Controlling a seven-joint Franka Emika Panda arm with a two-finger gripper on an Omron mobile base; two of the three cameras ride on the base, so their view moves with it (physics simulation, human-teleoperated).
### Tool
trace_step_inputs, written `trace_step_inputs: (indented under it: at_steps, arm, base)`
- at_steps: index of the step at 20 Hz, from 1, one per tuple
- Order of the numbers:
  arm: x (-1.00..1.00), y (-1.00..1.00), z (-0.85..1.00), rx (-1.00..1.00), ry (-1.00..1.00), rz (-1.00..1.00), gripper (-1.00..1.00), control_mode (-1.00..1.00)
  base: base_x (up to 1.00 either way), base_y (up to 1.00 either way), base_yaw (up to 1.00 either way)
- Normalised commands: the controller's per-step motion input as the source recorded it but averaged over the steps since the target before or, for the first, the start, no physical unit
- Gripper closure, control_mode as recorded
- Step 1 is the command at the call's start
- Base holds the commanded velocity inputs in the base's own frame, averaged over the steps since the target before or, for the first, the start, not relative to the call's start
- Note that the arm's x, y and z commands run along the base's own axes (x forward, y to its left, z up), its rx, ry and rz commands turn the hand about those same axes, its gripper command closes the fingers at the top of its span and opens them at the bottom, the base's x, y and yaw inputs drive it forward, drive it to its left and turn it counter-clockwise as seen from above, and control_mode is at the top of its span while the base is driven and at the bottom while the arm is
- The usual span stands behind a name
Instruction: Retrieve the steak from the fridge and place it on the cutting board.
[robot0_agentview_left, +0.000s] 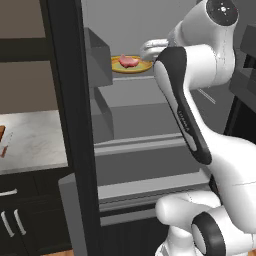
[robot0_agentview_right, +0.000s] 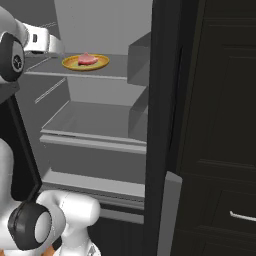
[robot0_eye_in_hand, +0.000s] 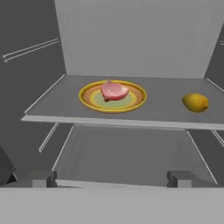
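Steak (robot0_eye_in_hand: 113, 90) on yellow plate (robot0_eye_in_hand: 131, 101), upper fridge shelf (robot0_eye_in_hand: 65, 107)
Fingers (robot0_eye_in_hand: 112, 178) spread wide, holding nothing, short of the shelf; lemon (robot0_eye_in_hand: 195, 103) lies apart from plate

Pink-red raw steak (robot0_eye_in_hand: 113, 90): moist-looking | round yellow plate (robot0_eye_in_hand: 133, 101): glossy | grey fridge shelf (robot0_eye_in_hand: 65, 105): matt, smooth

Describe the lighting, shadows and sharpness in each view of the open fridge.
Left base view: flat, even light, the steak on its plate fairly crisp, the fridge frame very dark. Right base view: dim grey interior, soft shading under the shelves, no glare. Hand view: slightly soft and grainy, with a faint shadow around the lemon.
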Motion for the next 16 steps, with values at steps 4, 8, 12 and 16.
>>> trace_step_inputs:
  at_steps: [4, 8, 12, 16]
  arm:
    - [0.32, 0.00, -0.41, 0.00, 0.02, 0.00, -1.00, -1.00]
    - [0.22, 0.00, -0.35, 0.00, 0.00, 0.00, -1.00, -1.00]
    - [0.29, 0.00, -0.31, 0.00, 0.00, 0.00, -1.00, -1.00]
    - [0.36, 0.00, -0.10, 0.00, 0.00, 0.00, -1.00, -1.00]
  base:
    - [0.00, 0.00, 0.00]
    - [0.00, 0.00, 0.00]
    - [0.00, 0.00, 0.00]
    - [0.00, 0.00, 0.00]
